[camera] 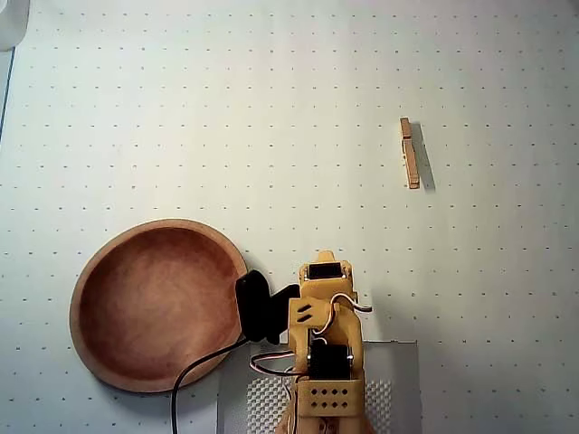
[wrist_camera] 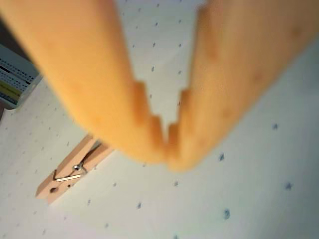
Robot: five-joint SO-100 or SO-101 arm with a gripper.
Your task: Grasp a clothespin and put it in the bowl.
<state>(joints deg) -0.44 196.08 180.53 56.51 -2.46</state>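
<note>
The clothespin (camera: 410, 154) lies alone on the white dotted table at the upper right of the overhead view, pointing up and down. In the wrist view the clothespin (wrist_camera: 70, 172) shows at the lower left, partly behind one blurred finger. The empty wooden bowl (camera: 158, 303) sits at the lower left of the overhead view. My yellow arm (camera: 326, 334) is folded at the bottom centre, between the two and far from the clothespin. My gripper (wrist_camera: 167, 149) fills the wrist view, its fingertips touching and nothing held.
A grey perforated pad (camera: 398, 380) lies under the arm's base, and a black cable (camera: 194, 371) runs past the bowl's right side. A striped box (wrist_camera: 15, 74) sits at the left edge of the wrist view. A white object (camera: 11, 23) occupies the top left corner.
</note>
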